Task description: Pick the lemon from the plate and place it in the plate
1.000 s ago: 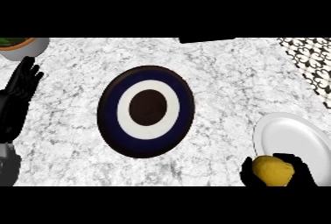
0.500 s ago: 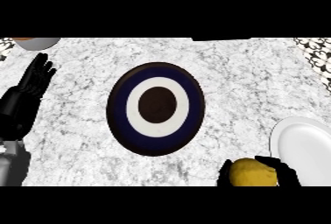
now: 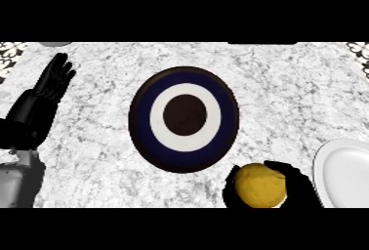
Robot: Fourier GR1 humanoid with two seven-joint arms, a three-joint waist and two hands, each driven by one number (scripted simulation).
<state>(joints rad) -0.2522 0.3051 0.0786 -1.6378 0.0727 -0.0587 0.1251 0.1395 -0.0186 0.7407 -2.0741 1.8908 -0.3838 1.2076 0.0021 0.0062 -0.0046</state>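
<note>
A yellow lemon (image 3: 261,185) sits in my right hand (image 3: 297,188) near the view's lower edge, with black fingers and thumb curled round both its sides. It hangs just below and right of the dark blue plate (image 3: 148,132), which has a white ring and a dark brown centre. The white plate (image 3: 346,173) lies at the right edge, bare, just right of the hand. My left hand (image 3: 45,93) rests open at the far left, fingers straight and pointing up.
The counter top (image 3: 93,161) is grey-white marble. A patterned strip shows at the top left corner (image 3: 10,49) and top right corner (image 3: 359,49). My grey left forearm (image 3: 18,183) comes up along the left edge.
My right hand with the lemon has moved left, away from the white plate and toward the blue plate. The whole view has turned left. The left hand stays open.
</note>
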